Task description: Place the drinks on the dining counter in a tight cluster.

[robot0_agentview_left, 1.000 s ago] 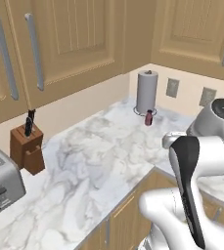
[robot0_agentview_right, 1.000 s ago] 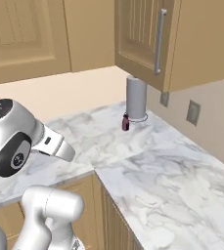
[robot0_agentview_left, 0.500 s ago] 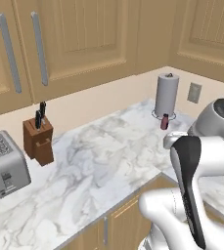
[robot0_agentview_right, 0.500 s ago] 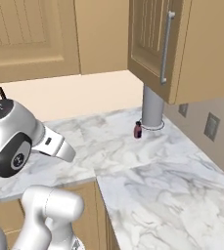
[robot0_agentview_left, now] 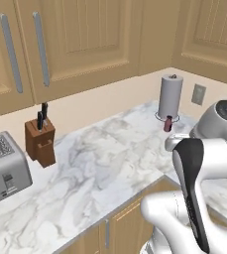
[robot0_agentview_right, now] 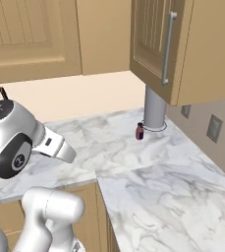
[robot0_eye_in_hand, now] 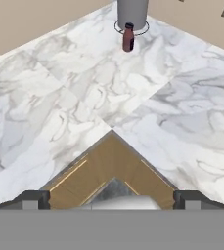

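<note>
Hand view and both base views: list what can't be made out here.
- Paper towel roll: top cut off by the hand view's upper edge; in the right base view the wall cabinet hides it.
- Reddish bottle: too small for any label to be read.
- Toaster: cut off by the left base view's left edge.

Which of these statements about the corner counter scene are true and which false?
1. The small reddish bottle stands upright in front of the paper towel roll. True.
2. The end effector is closed on the bottle. False: it is open and well short of the bottle.
3. A knife block sits between the toaster and the bottle. True.
4. The bottle lies on its side. False: it is upright.
5. The toaster stands beside the paper towel roll. False: it is at the counter's far left end.
</note>
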Motion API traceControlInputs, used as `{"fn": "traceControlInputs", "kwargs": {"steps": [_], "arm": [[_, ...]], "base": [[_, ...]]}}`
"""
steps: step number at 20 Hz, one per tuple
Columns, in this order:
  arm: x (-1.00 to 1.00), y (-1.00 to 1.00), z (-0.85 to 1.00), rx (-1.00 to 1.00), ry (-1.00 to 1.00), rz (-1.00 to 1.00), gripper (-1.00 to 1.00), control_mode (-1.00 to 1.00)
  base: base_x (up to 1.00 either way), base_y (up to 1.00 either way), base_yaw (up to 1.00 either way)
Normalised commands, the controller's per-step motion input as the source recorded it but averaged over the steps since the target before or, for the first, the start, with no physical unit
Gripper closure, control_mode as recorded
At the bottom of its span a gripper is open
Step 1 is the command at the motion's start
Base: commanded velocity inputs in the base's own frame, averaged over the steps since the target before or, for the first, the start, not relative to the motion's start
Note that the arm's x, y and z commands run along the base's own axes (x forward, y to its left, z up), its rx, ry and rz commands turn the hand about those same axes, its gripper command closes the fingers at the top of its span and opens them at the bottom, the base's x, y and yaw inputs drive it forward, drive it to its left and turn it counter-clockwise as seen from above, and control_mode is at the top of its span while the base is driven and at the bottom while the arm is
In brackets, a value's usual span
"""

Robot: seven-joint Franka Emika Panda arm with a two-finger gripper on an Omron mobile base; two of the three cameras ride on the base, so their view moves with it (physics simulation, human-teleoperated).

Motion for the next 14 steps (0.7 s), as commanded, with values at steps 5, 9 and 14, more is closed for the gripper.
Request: {"fn": "traceControlInputs", "kwargs": {"steps": [5, 9, 14], "arm": [[0.00, 0.00, 0.00, 0.00, 0.00, 0.00, -1.00, 1.00], [0.75, -0.18, 0.05, 0.00, 0.16, 0.04, -1.00, -1.00], [1.00, -0.44, 0.05, 0.00, 0.26, 0.13, -1.00, -1.00]], "base": [[0.23, -0.05, 0.00], [0.00, 0.00, 0.00], [0.00, 0.00, 0.00]]}}
